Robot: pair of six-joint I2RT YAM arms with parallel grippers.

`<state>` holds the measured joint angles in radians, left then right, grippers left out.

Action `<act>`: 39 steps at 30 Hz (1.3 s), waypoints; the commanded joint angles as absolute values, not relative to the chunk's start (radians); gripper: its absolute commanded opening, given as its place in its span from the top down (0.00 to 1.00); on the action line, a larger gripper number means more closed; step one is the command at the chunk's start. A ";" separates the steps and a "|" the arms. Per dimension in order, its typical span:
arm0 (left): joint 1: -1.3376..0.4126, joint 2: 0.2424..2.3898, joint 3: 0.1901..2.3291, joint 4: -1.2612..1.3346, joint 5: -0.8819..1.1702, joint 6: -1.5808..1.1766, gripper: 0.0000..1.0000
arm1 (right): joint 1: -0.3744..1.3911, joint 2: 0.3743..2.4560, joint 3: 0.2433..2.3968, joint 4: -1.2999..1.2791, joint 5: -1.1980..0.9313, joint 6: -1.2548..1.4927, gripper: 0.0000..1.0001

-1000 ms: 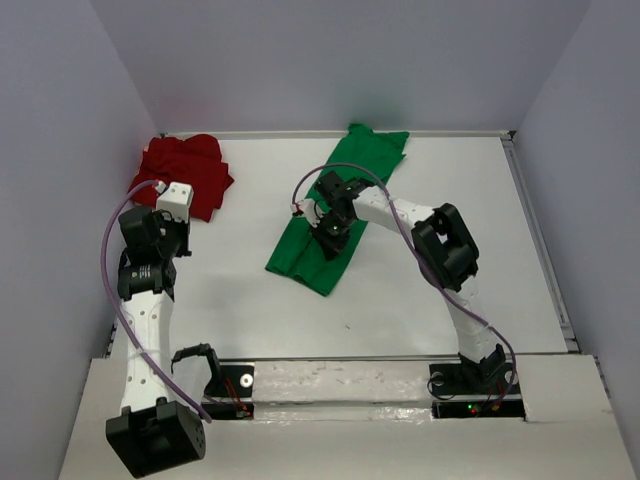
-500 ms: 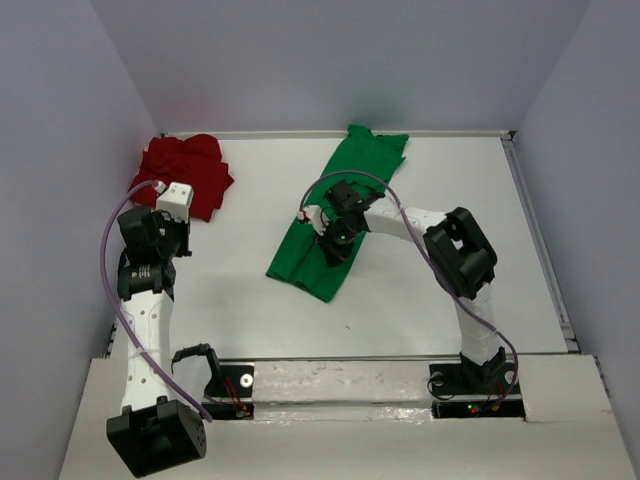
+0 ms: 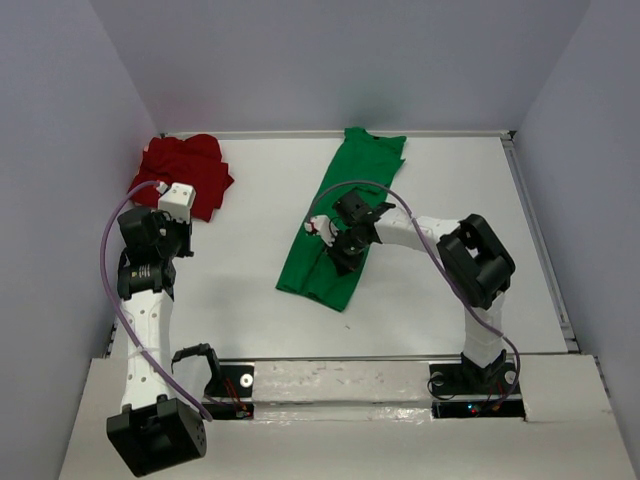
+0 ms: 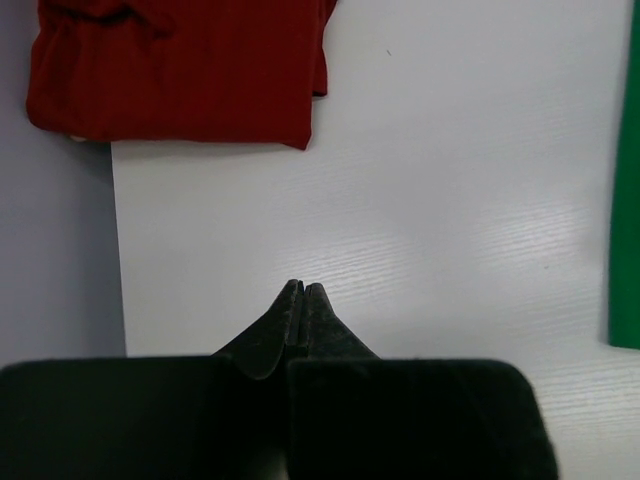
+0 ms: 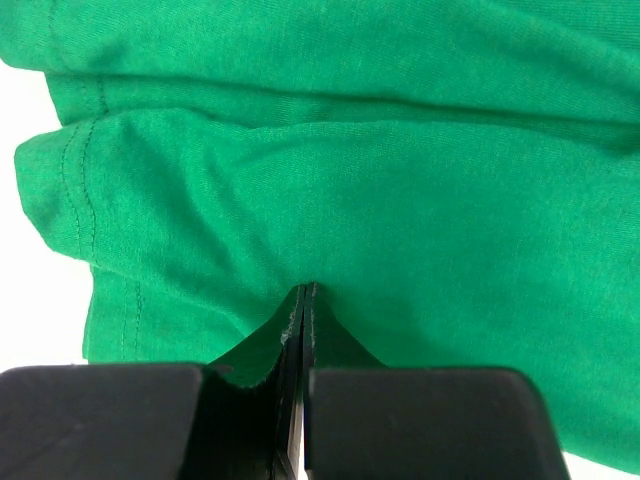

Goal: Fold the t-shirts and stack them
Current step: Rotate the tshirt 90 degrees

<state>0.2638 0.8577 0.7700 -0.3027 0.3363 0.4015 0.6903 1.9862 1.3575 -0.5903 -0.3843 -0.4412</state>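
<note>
my right fingers (image 5: 303,290), pinched shut on the green shirt (image 3: 365,160), just dragged its near end straighter for folding; left fingers (image 4: 302,288) clenched on nothing.

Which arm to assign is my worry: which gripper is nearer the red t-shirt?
Left. The left gripper hovers just short of the red t-shirt, over bare table; the right gripper is far to its right, on the green t-shirt.
</note>
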 commanded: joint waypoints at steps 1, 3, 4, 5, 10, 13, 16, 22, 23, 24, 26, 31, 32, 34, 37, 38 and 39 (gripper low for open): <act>0.267 0.865 0.770 -0.272 0.376 0.394 1.00 | 0.703 2.017 1.255 -0.733 -0.201 -0.482 1.00; 0.267 0.870 0.772 -0.273 0.390 0.393 1.00 | 0.703 1.996 1.240 -0.735 -0.181 -0.486 1.00; 0.267 0.871 0.773 -0.275 0.393 0.393 1.00 | 0.703 1.991 1.224 -0.738 -0.161 -0.488 1.00; 0.267 0.873 0.775 -0.276 0.399 0.393 1.00 | 0.703 1.987 1.218 -0.741 -0.150 -0.491 1.00; 0.267 0.876 0.773 -0.279 0.419 0.394 1.00 | 0.703 1.957 1.181 -0.744 -0.098 -0.491 1.00; 0.267 0.877 0.775 -0.279 0.431 0.394 1.00 | 0.703 1.947 1.167 -0.753 -0.071 -0.489 1.00; 0.267 0.887 0.776 -0.281 0.442 0.397 1.00 | 0.703 1.944 1.166 -0.779 -0.029 -0.476 1.00; 0.265 0.913 0.784 -0.282 0.460 0.399 1.00 | 0.693 1.904 1.128 -0.793 0.049 -0.454 1.00; 0.264 0.922 0.785 -0.282 0.465 0.400 1.00 | 0.684 1.898 1.121 -0.793 0.055 -0.456 1.00; 0.264 0.926 0.788 -0.282 0.471 0.399 1.00 | 0.672 1.887 1.109 -0.792 0.066 -0.454 1.00; 0.262 0.936 0.792 -0.282 0.474 0.399 1.00 | 0.661 1.876 1.097 -0.792 0.075 -0.453 1.00; 0.261 0.943 0.792 -0.281 0.488 0.400 1.00 | 0.617 1.830 1.048 -0.781 0.117 -0.463 1.00; 0.261 0.945 0.792 -0.281 0.488 0.402 1.00 | 0.617 1.824 1.039 -0.781 0.117 -0.466 1.00; 0.259 0.951 0.793 -0.281 0.492 0.400 1.00 | 0.592 1.809 1.014 -0.778 0.133 -0.477 1.00; 0.256 0.965 0.796 -0.281 0.499 0.400 1.00 | 0.572 1.792 0.988 -0.778 0.149 -0.485 1.00; 0.255 0.968 0.798 -0.281 0.500 0.400 1.00 | 0.572 1.792 0.982 -0.779 0.153 -0.486 1.00; 0.253 0.971 0.799 -0.281 0.500 0.400 1.00 | 0.572 1.789 0.977 -0.779 0.158 -0.491 1.00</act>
